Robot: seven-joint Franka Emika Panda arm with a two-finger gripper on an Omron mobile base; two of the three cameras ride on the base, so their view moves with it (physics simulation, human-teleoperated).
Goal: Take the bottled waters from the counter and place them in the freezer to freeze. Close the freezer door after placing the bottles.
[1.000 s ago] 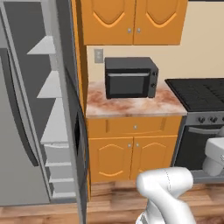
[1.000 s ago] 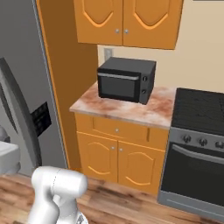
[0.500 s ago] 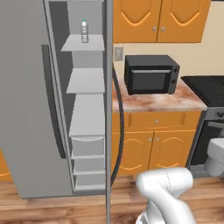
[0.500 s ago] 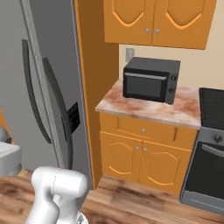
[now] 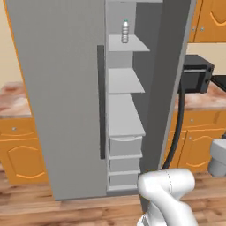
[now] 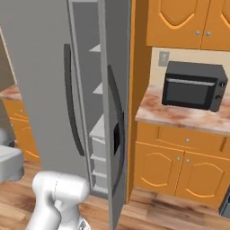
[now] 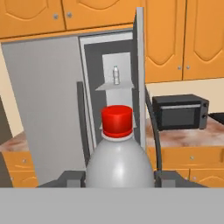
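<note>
- Gripper (image 7: pixel 118 177) pinches the red-capped bottle (image 7: pixel 117 153) between its fingers.
- Ahead of it, the freezer (image 7: pixel 114 72) stands open.
- The light-blue-capped bottle (image 5: pixel 125 32) stands on a high shelf beyond.

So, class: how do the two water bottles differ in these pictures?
The red-capped bottle sits between the gripper's fingers, outside the freezer; the light-capped bottle stands free on an upper freezer shelf. Their cap colours differ. Both stand upright.
</note>
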